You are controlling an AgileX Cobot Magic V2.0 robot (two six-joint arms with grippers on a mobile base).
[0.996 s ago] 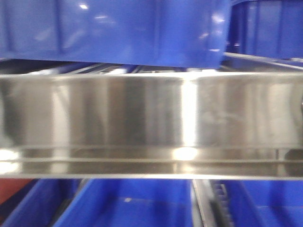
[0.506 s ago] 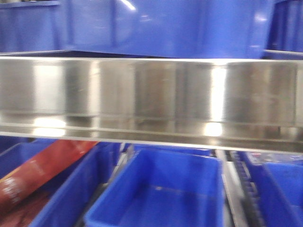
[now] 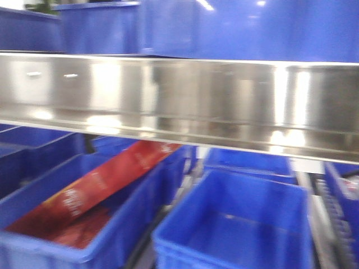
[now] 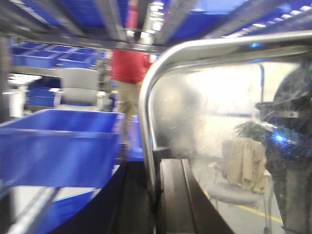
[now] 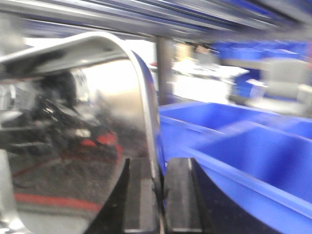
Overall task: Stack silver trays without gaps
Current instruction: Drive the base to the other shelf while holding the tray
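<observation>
A silver tray [image 3: 179,101] is held up on edge, and the rack's shiny shelf beam fills the middle of the front view. In the left wrist view my left gripper [image 4: 155,195] is shut on the tray's rolled rim [image 4: 146,126], one finger on each side of it. The tray's scuffed reflective bottom [image 4: 219,126] faces that camera. In the right wrist view my right gripper [image 5: 160,195] is shut on the tray's opposite rim [image 5: 151,131]. The tray's bottom [image 5: 73,146] mirrors the room. No other silver tray shows.
Blue plastic bins [image 3: 235,224] stand below the rack's shelf beam, and one at the left holds a red packet [image 3: 95,190]. More blue bins [image 3: 224,28] sit above on the rack. A person in a red top [image 4: 127,63] and a grey chair [image 4: 80,87] stand beyond.
The rack's shelf beam sits higher in the front view and now tilts down to the right. More of the blue bins and the red packet below it have come into sight.
</observation>
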